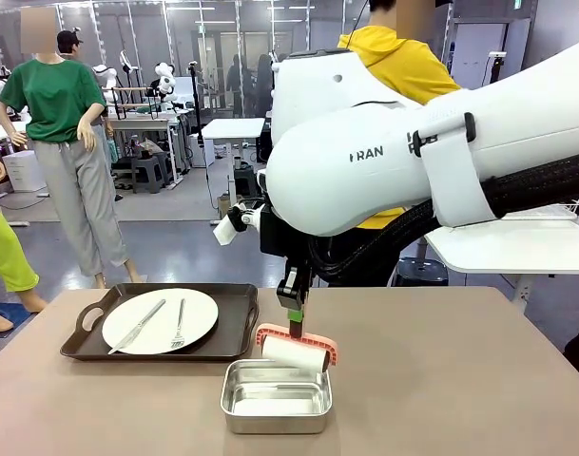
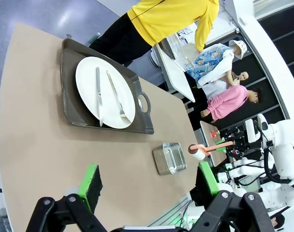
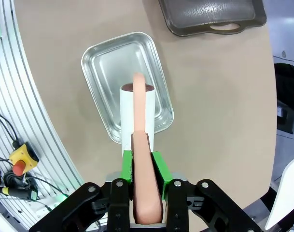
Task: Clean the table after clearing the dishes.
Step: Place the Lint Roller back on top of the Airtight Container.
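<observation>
Room: an open workshop hall with a grey floor and white tables farther back. A person [image 1: 398, 62] in a yellow top stands at the far side of the table [image 1: 460, 380].
Table: matte taupe-brown top, smooth and even. I can make out no crumbs or stains at this size.
Dishes: one dark brown tray [image 1: 234, 328] with handles sits on the robot's left half of the table, toward the far edge. On it is a round white plate [image 1: 202, 313] that looks bare of food. A silver knife [image 1: 137, 326] and fork [image 1: 179, 323] lie side by side across it, not touching.
Pan [image 1: 275, 418]: small, steel, near the middle of the table, just beside the tray's near right corner. Nothing lies in it.
Right gripper [image 3: 142, 166]: points down, green pads pressed onto the salmon handle of a roller [image 1: 295, 353]. The white roll hangs over the pan's far rim. I cannot tell whether it touches the pan. It is not on the tabletop.
Left gripper [image 2: 149, 181]: fingers spread wide with nothing between them, held high over the table's near side, looking across tray and pan.
Done: the cleaning tool is in hand, by the look of it. The dishes are together on the tray, but I cannot tell whether the first half is done.
Left: no rolling of the tabletop is under way. I cannot tell what stage the task is at.
</observation>
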